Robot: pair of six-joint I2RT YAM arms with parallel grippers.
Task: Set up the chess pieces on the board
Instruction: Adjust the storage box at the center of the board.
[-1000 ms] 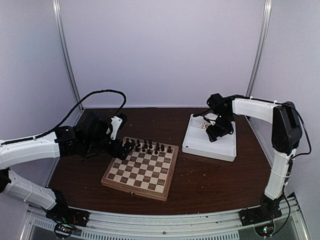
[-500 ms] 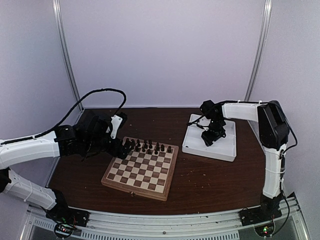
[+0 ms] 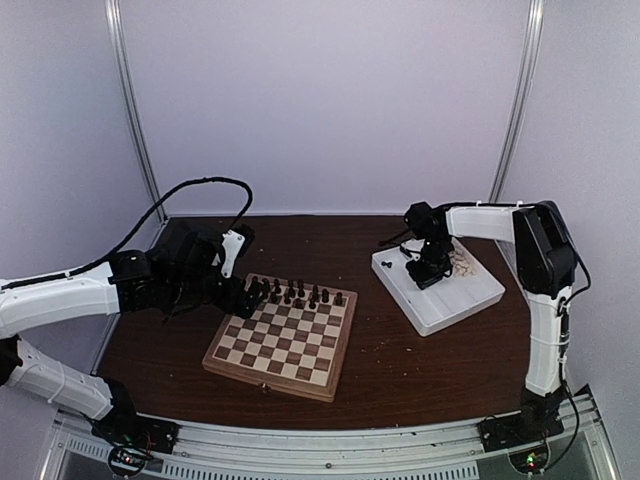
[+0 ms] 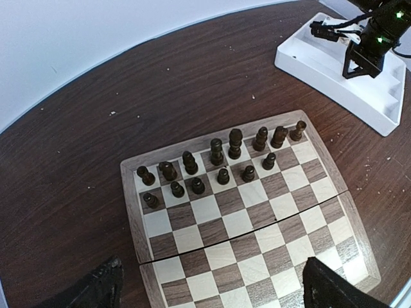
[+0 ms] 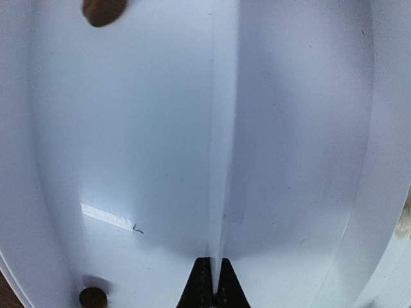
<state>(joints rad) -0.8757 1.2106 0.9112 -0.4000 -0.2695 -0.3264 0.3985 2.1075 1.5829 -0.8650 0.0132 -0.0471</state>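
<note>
Right claw (image 5: 210, 285) inside tray (image 3: 450, 315), shut, nothing seen in it, tips over divider. Nearest dark piece (image 5: 93, 297) just left of tips; pale pieces (image 3: 460, 262) lie to right. Left claw (image 4: 212, 282) wide open above board (image 3: 282, 340), well apart from tray.

The board (image 3: 285, 350) lies on the table (image 3: 390, 370), left of centre and turned a little. Pieces (image 3: 300, 293) stand in its two far rows, eight in the last row and six in the row before it. The tray (image 3: 455, 302) lies right of the board and a little farther back, apart from it and askew. The right gripper (image 3: 430, 270) sits in the tray, tips together at a divider (image 5: 215, 160), with loose pieces (image 3: 460, 263) in compartments beside it. The left gripper (image 3: 248, 296) hangs at the board's far left corner.
</note>
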